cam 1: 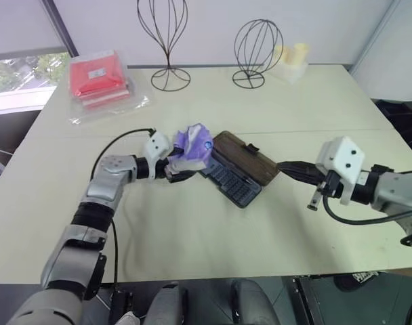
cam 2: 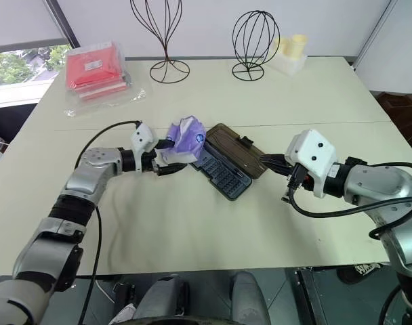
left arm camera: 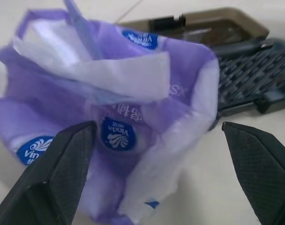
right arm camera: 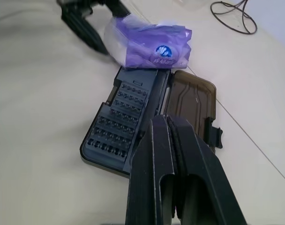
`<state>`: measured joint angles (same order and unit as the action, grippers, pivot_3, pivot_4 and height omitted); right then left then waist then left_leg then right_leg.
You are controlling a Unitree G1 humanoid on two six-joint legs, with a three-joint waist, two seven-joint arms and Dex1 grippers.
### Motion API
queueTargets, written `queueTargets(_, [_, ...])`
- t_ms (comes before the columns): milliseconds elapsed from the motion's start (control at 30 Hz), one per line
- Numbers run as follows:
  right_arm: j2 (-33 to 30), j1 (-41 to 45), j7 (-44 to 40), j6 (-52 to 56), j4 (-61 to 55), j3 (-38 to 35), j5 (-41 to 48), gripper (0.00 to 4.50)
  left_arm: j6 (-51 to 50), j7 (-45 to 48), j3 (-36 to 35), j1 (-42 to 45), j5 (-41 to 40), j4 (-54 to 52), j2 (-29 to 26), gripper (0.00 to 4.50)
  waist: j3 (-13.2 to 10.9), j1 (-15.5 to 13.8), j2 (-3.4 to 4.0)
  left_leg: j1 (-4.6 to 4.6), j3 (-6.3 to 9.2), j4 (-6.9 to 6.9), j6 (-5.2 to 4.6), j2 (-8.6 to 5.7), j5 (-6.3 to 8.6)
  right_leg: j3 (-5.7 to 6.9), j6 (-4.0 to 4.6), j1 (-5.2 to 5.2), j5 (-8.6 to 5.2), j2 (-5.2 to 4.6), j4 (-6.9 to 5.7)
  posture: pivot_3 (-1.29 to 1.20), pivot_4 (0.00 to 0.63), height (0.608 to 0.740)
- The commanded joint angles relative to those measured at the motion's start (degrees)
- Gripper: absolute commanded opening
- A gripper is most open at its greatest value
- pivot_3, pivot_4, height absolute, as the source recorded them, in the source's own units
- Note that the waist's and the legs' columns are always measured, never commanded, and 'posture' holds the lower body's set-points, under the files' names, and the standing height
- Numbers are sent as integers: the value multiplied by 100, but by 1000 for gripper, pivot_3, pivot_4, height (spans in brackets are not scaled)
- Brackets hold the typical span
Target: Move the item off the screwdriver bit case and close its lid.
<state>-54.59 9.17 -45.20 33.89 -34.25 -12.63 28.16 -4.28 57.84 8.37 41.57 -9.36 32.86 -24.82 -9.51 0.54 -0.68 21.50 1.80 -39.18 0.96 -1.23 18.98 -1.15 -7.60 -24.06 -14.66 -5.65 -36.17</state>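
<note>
The purple-and-white tissue pack lies crumpled at the left end of the screwdriver bit case, overlapping the end of its grey tray. The brown lid lies flat and open behind the tray, latch tab outward. My left gripper is open, one black finger on each side of the pack, which sits between them. My right gripper is shut and hovers just right of the case, pointing at it with nothing in it; its wrist view looks down on tray and lid.
A red packet in clear wrapping lies at the back left. Two black wire stands and pale yellow cups stand along the far edge. Bare table stretches in front of the case.
</note>
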Motion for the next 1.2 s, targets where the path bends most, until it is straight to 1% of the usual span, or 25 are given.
queueTargets(33, [16,-11,79,-34,-211,-214,-4,0,431,-163,-59,252,192,335,96,3979,0,-1,0,0,0,0,0,0,0,0,0,0,0,0,-1,0,150,740])
queueTargets(67, [14,-19,89,-35,-219,-218,-4,0,484,-184,-89,278,196,414,133,3664,0,-1,0,0,0,0,0,0,0,0,0,0,0,0,0,0,150,740])
queueTargets(133, [16,-42,108,-33,-242,-229,2,0,557,-257,-134,292,215,506,176,2722,0,-2,0,0,1,-1,0,0,0,-1,0,0,0,0,-1,0,150,740])
queueTargets(300, [17,-49,121,-77,-223,-188,-7,0,476,-461,-208,197,202,472,216,133,0,-5,0,0,1,-2,0,0,0,-1,0,0,0,0,-1,0,150,740])
queueTargets(333, [18,-43,115,-85,-214,-175,-6,0,410,-529,-241,153,181,404,216,58,0,-5,0,0,2,-2,0,0,0,-1,0,0,0,0,-1,0,150,740])
queueTargets(433, [20,-13,100,-100,-185,-137,-8,0,221,-811,-338,23,159,162,199,58,0,0,0,0,2,-2,0,0,0,-1,-1,0,0,0,-2,0,150,740])
queueTargets(500, [37,12,87,-114,-162,-89,-5,0,50,-1319,-541,-104,154,-57,226,58,0,8,0,0,4,-2,0,0,0,-1,-1,0,0,0,-2,0,150,740])
queueTargets(567, [53,28,68,-141,-138,-23,-17,0,-85,-2101,-799,-247,257,-295,240,58,0,15,0,-1,5,-1,0,2,0,-1,-1,-2,0,0,-3,0,150,740])
queueTargets(700, [124,126,35,-196,-50,142,-40,0,-663,-3756,-1506,-656,369,-945,267,58,-1,16,-1,-1,6,-1,1,3,0,-3,-1,-7,0,0,-6,0,150,740])
queueTargets(800, [174,229,-59,-283,77,301,-86,0,-1180,-4936,-2047,-1205,586,-1694,296,58,-1,14,-2,-1,5,-1,11,4,-6,-4,-1,-8,1,-1,-7,0,150,740])
queueTargets(867, [217,337,-121,-340,192,412,-104,0,-1540,-5517,-2322,-1636,738,-2254,328,58,0,15,-1,0,6,0,26,4,-14,-5,-1,-10,1,-1,-8,0,150,740])
queueTargets(967, [259,494,-200,-437,352,566,-165,0,-1961,-5932,-2503,-2100,814,-2872,418,58,-1,-23,-2,0,5,0,27,4,-14,-6,-1,-10,1,-2,-7,0,150,740])
queueTargets(1067, [314,689,-319,-551,533,759,-231,0,-2434,-6437,-2776,-2594,885,-3512,649,58,2,-105,-6,1,3,-1,28,0,-15,-7,-1,-8,1,-7,-4,0,150,740])
queueTargets(1200, [382,842,-396,-641,687,875,-313,0,-2768,-6851,-3064,-2815,873,-3827,852,58,3,-126,-7,1,3,0,33,-2,-17,-6,-1,-8,1,-12,-5,0,150,740])
